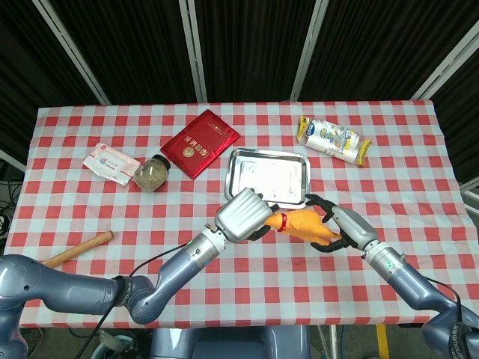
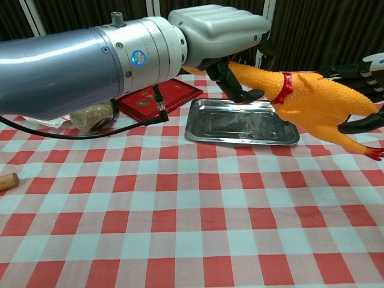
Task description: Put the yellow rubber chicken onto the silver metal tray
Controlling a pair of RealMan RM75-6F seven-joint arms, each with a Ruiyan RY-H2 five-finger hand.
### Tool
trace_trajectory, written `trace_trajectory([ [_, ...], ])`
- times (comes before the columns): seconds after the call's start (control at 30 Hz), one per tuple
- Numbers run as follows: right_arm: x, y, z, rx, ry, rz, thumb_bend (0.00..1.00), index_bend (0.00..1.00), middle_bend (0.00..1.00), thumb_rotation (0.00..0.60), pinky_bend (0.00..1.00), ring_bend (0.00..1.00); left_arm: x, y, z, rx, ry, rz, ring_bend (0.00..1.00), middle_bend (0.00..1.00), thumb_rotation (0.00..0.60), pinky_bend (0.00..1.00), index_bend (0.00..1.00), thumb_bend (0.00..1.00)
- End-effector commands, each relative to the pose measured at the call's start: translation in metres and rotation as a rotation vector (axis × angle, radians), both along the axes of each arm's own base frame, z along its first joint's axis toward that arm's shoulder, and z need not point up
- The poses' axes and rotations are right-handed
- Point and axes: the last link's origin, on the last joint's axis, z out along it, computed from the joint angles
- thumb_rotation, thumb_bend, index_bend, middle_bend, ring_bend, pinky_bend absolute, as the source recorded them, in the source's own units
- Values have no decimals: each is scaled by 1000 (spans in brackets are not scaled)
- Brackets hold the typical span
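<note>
The yellow rubber chicken [image 1: 303,222] [image 2: 312,99], with a red band at its neck, hangs in the air just in front of the silver metal tray [image 1: 258,179] [image 2: 240,120]. My left hand [image 1: 241,215] [image 2: 222,33] grips its head and neck, dark fingers curled around them. My right hand [image 1: 337,228] [image 2: 369,69] holds the body and legs end, its black fingers wrapped above and below the chicken. The tray lies bare on the checked cloth, behind the chicken. The chicken's head is hidden under my left hand.
A red booklet [image 1: 200,142] [image 2: 159,96] lies left of the tray, with a jar of grains [image 1: 153,173] [image 2: 90,117] and a tissue packet [image 1: 111,163] further left. A white and yellow snack bag [image 1: 333,139] sits at the back right. A wooden handle [image 1: 78,248] [image 2: 7,180] lies front left.
</note>
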Motion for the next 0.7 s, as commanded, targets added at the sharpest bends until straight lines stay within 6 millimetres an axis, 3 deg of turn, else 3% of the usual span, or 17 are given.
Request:
trace_trajectory([
  [0.03, -1, -1, 1, -6, -7, -1, 277, 0, 143, 600, 303, 105, 0, 0, -1, -5, -1, 2, 578, 680, 600, 654, 613, 632],
  [0.17, -3, -4, 1, -4, -5, -4, 277, 26, 149, 600, 304, 132, 1, -2, -1, -10, -2, 0, 578, 680, 600, 654, 613, 632],
  [0.23, -3, -5, 0, -3, -4, -6, 277, 100, 192, 600, 337, 191, 1, -3, -2, -22, -5, 5, 578, 679, 600, 654, 613, 633],
  [0.3, -3, -7, 1, -3, -3, -6, 313, 211, 279, 600, 430, 286, 1, -4, -3, -29, -1, 5, 578, 679, 600, 654, 613, 632],
  [0.37, -3, -9, 1, -9, 5, 0, 449, 347, 389, 600, 551, 408, 1, -5, -4, -30, 5, 1, 579, 679, 600, 654, 613, 633],
  [0.43, -3, -11, 1, -19, 8, 7, 692, 517, 539, 600, 718, 570, 1, -6, -5, -42, 2, 7, 579, 679, 600, 654, 613, 633],
  [0.53, -1, -13, 1, -35, -1, 13, 941, 710, 698, 600, 891, 751, 2, -7, -5, -53, -2, 13, 578, 679, 600, 654, 613, 633],
  [0.6, -1, -14, 1, -51, -4, 20, 999, 807, 766, 600, 959, 824, 2, -7, -5, -55, -3, 14, 578, 679, 600, 654, 613, 633],
  [0.7, -2, -15, 1, -68, -5, 28, 1000, 926, 845, 600, 1000, 903, 2, -7, -4, -55, -5, 15, 578, 678, 600, 654, 613, 632],
])
